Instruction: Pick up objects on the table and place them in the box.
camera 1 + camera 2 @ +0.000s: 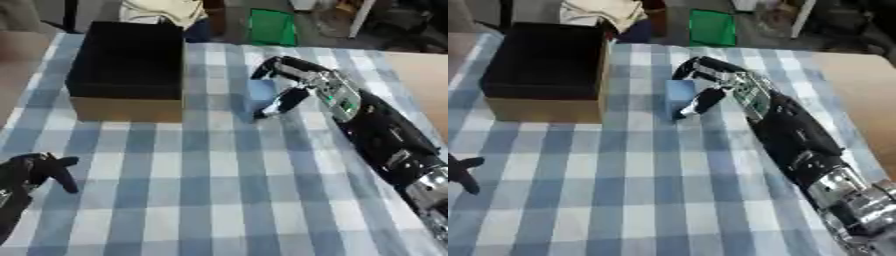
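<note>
Nearest the camera in the left eye view, the robot's left hand (pixel 35 170) hovers at the lower left corner above the blue-and-white checked cloth of the table (pixel 219 200), its black fingers loosely curled and holding nothing. Farther up, the black and silver right arm (pixel 385 135) slants in from the lower right, and the right hand (pixel 293 85) hangs over the cloth with its fingers arched and its thumb pointing down, spread apart. A small light blue block (pixel 260 92) lies between fingers and thumb, but contact cannot be told in this view. To the left stands a cardboard box with a black inside (pixel 128 75), well apart from the hand. In the right eye view, the light blue block (pixel 679 96) sits on the table just left of the right hand (pixel 710 82), within the gap of its spread fingers and thumb, which are not closed on it. Only the dark fingertips of the left hand (pixel 460 172) show at the left edge.
</note>
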Robot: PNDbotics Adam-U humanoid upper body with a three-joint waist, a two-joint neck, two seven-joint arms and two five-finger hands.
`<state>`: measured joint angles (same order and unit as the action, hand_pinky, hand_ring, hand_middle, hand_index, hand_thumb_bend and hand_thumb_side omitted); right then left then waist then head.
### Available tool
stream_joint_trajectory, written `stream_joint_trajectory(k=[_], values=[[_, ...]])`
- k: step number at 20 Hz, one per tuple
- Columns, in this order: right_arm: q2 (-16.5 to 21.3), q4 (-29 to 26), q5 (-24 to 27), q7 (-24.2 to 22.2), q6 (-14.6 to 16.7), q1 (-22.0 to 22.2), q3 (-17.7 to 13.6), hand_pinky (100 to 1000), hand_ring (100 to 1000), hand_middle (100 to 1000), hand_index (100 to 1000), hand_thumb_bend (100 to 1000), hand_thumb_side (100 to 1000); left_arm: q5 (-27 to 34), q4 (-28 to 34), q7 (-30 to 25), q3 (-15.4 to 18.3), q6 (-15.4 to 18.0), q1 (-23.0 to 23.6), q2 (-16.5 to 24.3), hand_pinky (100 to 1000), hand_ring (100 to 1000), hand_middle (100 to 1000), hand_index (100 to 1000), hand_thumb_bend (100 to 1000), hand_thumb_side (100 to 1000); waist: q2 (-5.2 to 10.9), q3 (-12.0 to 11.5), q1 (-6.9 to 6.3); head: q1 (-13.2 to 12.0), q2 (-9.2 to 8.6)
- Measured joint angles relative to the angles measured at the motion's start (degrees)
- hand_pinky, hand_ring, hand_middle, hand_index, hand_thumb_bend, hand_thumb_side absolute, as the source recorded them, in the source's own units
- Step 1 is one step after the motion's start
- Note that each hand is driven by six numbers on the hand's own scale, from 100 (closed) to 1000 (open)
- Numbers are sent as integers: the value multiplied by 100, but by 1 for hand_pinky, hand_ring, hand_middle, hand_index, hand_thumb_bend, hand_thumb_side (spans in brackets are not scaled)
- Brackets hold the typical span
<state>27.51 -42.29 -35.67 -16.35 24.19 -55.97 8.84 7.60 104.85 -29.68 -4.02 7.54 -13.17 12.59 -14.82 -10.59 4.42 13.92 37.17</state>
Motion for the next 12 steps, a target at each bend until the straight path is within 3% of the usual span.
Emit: stream_joint_trajectory(k=[3, 6, 12], values=[[0, 1, -94, 238, -38, 1, -1, 781, 782, 472, 555, 483, 302, 0, 0, -1, 0, -1, 0, -1, 906, 509, 490, 596, 166, 885, 0, 1, 0, 0, 0], [0, -67, -80, 403, -28, 0, 2, 776, 779, 453, 544, 452, 277, 1, 0, -1, 0, -1, 0, -1, 906, 509, 490, 596, 166, 884, 3, 14, 0, -4, 0], [79, -706, 463, 411, -35, -109, 95, 768, 789, 459, 560, 417, 229, 2, 0, -3, 0, -4, 3, -1, 907, 510, 490, 595, 165, 884, 53, 16, 11, -45, 1]])
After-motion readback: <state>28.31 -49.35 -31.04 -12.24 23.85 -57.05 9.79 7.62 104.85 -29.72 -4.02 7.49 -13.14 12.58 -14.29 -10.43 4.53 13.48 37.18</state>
